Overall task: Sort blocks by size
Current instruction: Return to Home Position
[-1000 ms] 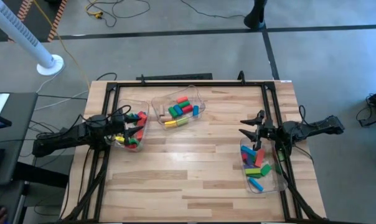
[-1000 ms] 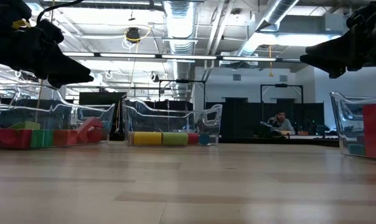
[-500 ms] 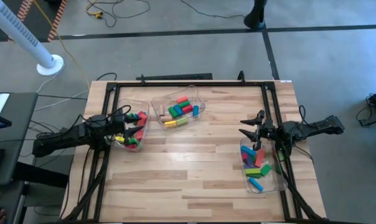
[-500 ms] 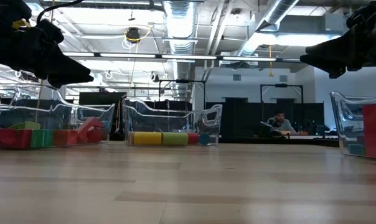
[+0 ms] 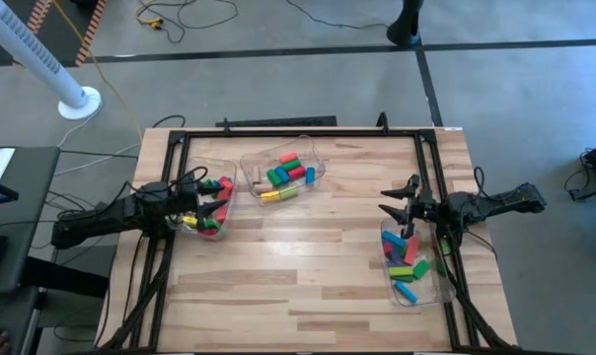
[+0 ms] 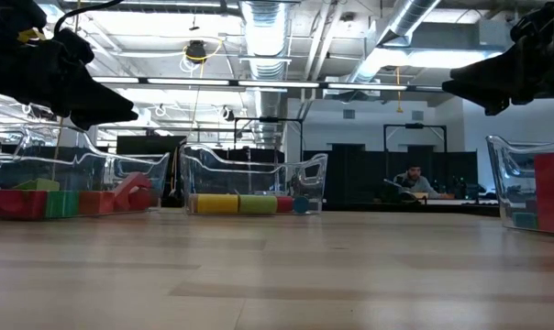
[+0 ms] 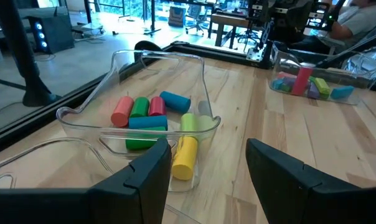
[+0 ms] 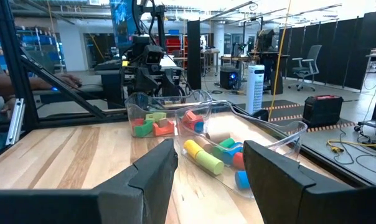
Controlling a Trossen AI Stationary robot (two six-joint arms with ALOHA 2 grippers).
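We see all the blocks [image 5: 405, 258] sitting inside three clear bins, with none loose on the table [image 5: 308, 276]. The right bin [image 5: 433, 288], by the table's right edge, holds bar shapes in green, blue, red and purple. The top bin [image 5: 251, 158], near the far edge and left of centre, holds red, green, blue and tan cylinders, and two yellow cylinders lie against its near wall. The left bin [image 5: 228, 183], by the left edge, holds short red and green pieces; we can't make out the exact shapes. The whole middle and near half of the table is bare wood, so there is wide open room between the bins. A black frame [image 5: 278, 126] runs along the far and side edges. The left arm reaches in low from the left side, and the left gripper [image 7: 208, 165] hangs above the left bin with its fingers spread apart and nothing between them. The right arm comes in from the right side. The right gripper [image 8: 210, 158] is raised over the far end of the right bin, fingers also spread and holding nothing.
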